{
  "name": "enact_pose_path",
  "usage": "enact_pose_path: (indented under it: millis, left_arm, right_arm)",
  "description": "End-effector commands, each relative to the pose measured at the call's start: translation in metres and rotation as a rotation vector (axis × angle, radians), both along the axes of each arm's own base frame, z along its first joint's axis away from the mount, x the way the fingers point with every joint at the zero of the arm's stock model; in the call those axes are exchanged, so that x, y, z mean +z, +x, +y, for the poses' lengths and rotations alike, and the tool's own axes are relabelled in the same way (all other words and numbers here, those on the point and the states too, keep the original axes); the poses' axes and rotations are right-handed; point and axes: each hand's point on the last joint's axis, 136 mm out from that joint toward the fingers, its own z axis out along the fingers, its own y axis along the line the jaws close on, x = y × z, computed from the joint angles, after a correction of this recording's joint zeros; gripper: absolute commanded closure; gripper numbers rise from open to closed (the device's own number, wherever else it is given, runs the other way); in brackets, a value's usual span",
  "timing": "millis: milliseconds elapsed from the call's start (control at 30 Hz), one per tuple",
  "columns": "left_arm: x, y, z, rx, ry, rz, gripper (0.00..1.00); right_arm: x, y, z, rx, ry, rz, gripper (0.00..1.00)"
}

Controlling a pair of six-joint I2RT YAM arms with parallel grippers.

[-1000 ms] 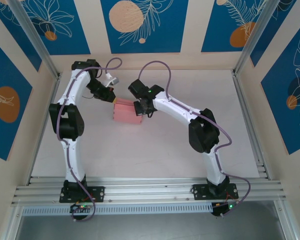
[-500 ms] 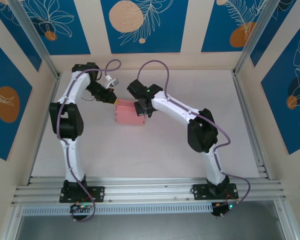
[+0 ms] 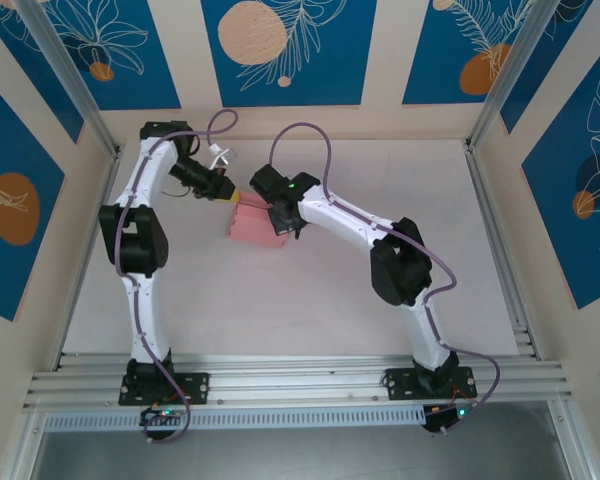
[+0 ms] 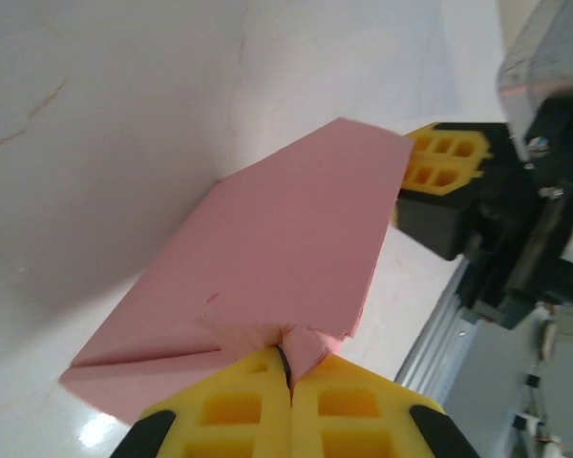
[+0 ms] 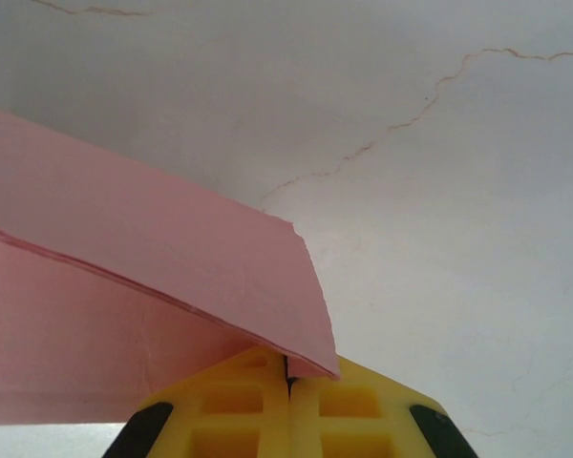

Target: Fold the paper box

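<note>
Shifted slightly since a second ago: the right gripper (image 5: 288, 367) and the left gripper (image 4: 288, 355), each turned a little at the wrist. The pink card between them is drawn in slightly at its far edge.

Grippers, two.
- Left gripper: yellow jaws are pressed fully together, with a crumpled corner tab of the card pinched between them.
- Right gripper: yellow jaws are likewise closed tight, and the edge of a folded flap is clamped at the tips.

Paper box (image 4: 286, 239), one. Plain pink thin card, partly folded, with a crease line seen along its length in the right wrist view. It is held at two opposite ends, one end by each gripper, and is located at the far left-centre of the table, between the two wrists. In the left wrist view its broad face is seen tilted, and one long edge is seen low against the table surface; whether that edge is touching cannot be told.

Arms, two. The left arm (image 3: 140, 250) is reached up the left side, and the right arm (image 3: 400, 265) is bent across from the right.

Table (image 5: 439, 191), one. White, with fine crack-like veins.

Rail (image 3: 300, 380), one. Aluminium, laid along the near edge, with both bases bolted to it.
</note>
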Motion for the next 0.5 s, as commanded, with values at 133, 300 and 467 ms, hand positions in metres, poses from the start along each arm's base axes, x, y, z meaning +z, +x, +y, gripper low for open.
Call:
enact_pose_path:
  millis: [133, 300, 467]
  left_arm:
    - [0.022, 0.0, -0.011, 0.011, -0.176, 0.044, 0.97]
    - [0.002, -0.001, -0.006, 0.016, -0.115, 0.084, 0.94]
    - [-0.016, -0.004, -0.008, 0.025, -0.086, 0.098, 0.97]
  right_arm:
    - [-0.036, -0.019, 0.015, 0.068, -0.042, 0.091, 0.99]
    - [-0.032, -0.016, 0.015, 0.069, -0.051, 0.081, 0.99]
    - [-0.017, -0.015, 0.016, 0.071, -0.034, 0.061, 0.99]
